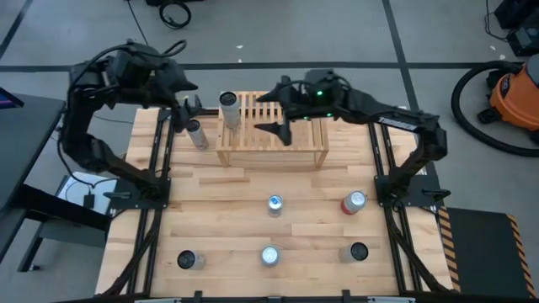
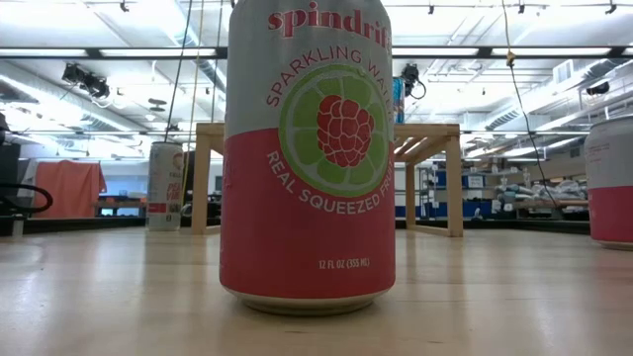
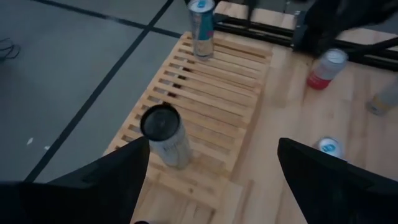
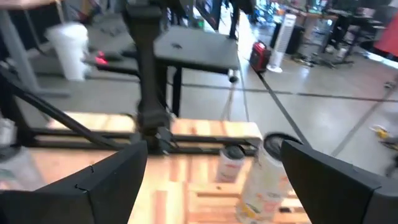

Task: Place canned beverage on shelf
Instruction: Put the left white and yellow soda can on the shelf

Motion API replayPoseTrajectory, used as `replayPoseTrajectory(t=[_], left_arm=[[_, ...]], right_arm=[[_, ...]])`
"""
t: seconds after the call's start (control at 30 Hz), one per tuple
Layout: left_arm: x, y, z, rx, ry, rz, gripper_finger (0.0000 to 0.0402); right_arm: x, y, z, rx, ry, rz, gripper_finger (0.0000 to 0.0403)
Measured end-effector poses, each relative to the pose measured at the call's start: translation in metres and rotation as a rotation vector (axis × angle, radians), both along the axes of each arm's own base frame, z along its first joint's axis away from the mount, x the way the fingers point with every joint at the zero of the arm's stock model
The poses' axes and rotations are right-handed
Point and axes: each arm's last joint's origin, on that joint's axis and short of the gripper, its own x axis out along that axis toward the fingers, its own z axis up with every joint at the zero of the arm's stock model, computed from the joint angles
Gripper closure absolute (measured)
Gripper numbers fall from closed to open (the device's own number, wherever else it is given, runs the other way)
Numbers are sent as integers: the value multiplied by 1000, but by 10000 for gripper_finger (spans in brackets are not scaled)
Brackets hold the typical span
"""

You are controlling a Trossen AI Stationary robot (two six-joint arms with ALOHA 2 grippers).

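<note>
Upper centre of the high view, a tall slim metal can (image 1: 228, 108) is seen upright on the slatted pale-wood shelf (image 1: 271, 126), and the right gripper (image 1: 271, 128) is spread wide and empty beside it. A release is judged; the left gripper (image 1: 187, 112), open and empty, is high above the table.
</note>
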Motion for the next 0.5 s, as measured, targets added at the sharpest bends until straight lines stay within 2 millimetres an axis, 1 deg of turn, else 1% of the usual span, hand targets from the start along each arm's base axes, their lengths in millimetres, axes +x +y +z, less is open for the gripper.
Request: replayPoseTrajectory(t=[0.17, 0.37, 0.5], left_arm=[[-22, -11, 6, -2, -44, -51, 44], [-47, -23, 12, 12, -87, -71, 44], [-59, -29, 14, 6, -113, -60, 44]], right_arm=[[18, -17, -24, -7, 71, -86, 23], [35, -43, -51, 85, 121, -131, 23], [44, -56, -62, 152, 96, -166, 23]])
